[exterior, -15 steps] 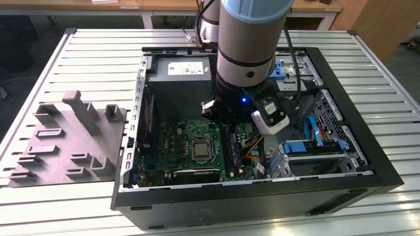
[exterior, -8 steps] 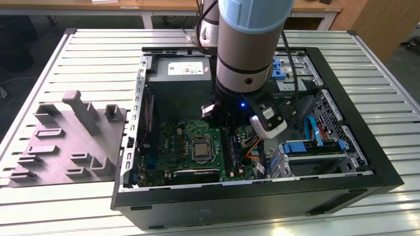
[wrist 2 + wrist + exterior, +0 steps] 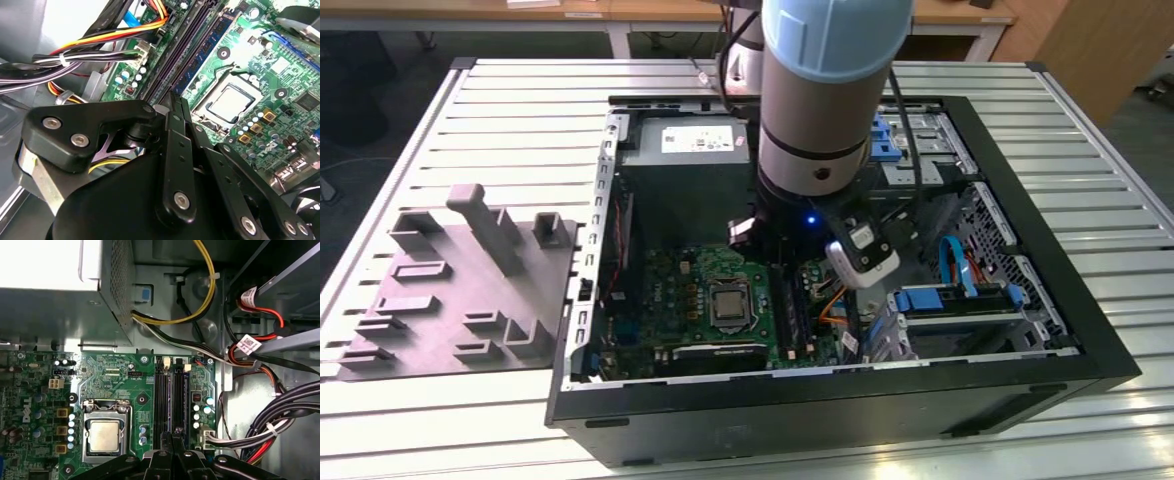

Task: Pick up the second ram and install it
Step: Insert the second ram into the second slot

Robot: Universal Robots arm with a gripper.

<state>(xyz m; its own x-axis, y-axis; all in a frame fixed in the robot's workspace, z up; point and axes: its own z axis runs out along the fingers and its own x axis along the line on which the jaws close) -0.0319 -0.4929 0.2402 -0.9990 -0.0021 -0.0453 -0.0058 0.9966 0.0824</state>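
My arm (image 3: 821, 120) reaches down into the open computer case (image 3: 854, 400), over the green motherboard (image 3: 694, 290). In both wrist views my gripper (image 3: 172, 97) (image 3: 172, 432) has its black fingers drawn together, tips at about the middle of the long black slot rails (image 3: 161, 400) (image 3: 175, 55). A dark blue ram stick (image 3: 212, 42) stands seated in the slot on the CPU (image 3: 230, 102) side, just beside the fingertips. I cannot tell whether it is the second ram. Whether anything thin sits between the fingers is hidden.
Bundled cables (image 3: 280, 415) (image 3: 100, 42) run close beside the slots. The metal power supply box (image 3: 55, 305) sits at one end of the board. A blue drive bay (image 3: 947, 297) fills the case on the exterior view's right. A grey holder block (image 3: 454, 290) lies on the slatted table.
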